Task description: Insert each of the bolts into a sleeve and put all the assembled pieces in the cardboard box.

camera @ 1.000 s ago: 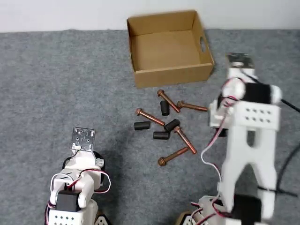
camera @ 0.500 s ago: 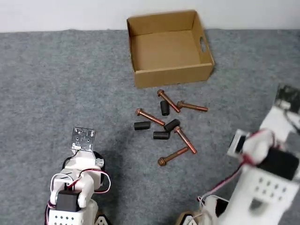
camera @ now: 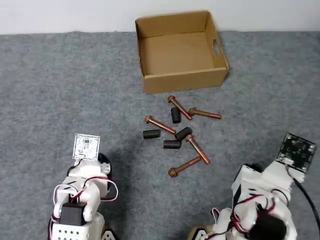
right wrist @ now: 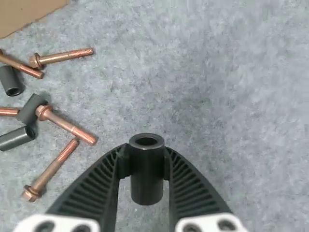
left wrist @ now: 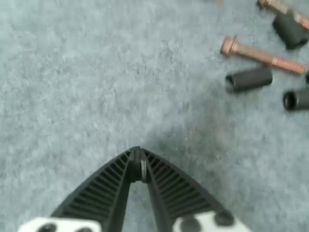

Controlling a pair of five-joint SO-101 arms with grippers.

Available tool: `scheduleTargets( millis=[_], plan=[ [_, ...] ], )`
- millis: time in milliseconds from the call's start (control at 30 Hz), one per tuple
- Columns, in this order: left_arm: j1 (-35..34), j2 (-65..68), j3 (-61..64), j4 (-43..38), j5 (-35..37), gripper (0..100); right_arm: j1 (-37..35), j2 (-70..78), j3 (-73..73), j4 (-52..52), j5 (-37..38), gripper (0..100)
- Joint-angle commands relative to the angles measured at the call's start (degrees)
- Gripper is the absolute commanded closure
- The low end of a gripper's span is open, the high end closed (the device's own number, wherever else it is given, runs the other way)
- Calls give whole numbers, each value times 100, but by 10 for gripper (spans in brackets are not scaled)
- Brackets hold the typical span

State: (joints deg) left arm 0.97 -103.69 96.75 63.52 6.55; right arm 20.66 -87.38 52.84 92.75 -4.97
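My right gripper [right wrist: 146,155] is shut on an upright black sleeve [right wrist: 146,169], held above bare carpet to the right of the pile. Several copper bolts [camera: 180,107] and four black sleeves [camera: 175,115] lie scattered on the carpet in front of the cardboard box [camera: 182,80], whose inside shows nothing. From the right wrist I see bolts [right wrist: 65,125] and sleeves [right wrist: 10,79] off to one side. My left gripper [left wrist: 137,164] is shut on nothing, low over the carpet, short of a bolt [left wrist: 260,54] and a sleeve [left wrist: 248,79].
Grey carpet covers the table. The left arm [camera: 82,192] sits at the front left and the right arm [camera: 265,200] at the front right. A pale wall runs behind the box. Open carpet lies on both sides of the pile.
The right arm has pulled back from beside the pile toward the front right corner. The left arm has barely shifted.
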Motion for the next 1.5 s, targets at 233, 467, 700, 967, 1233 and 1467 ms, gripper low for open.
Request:
scheduleTargets(
  millis=[233,467,700,967,1233,1467],
  plan=[
    [62,0,-1473,-325,-44,992,22,-101,668,-488,-738,991],
    [246,1987,-2580,-475,-35,992,48,-110,703,-488,-738,991],
    [1284,5187,-4752,-26,1213,992,57,-163,774,-505,-738,991],
    [2884,7991,-6738,352,3429,992,57,-1007,967,-549,-738,991],
    [3596,10110,-8532,404,4519,991,57,-1147,1011,-558,-730,991],
    [3824,11508,-9244,404,4721,848,57,-1191,1011,-549,-730,988]
  ],
)
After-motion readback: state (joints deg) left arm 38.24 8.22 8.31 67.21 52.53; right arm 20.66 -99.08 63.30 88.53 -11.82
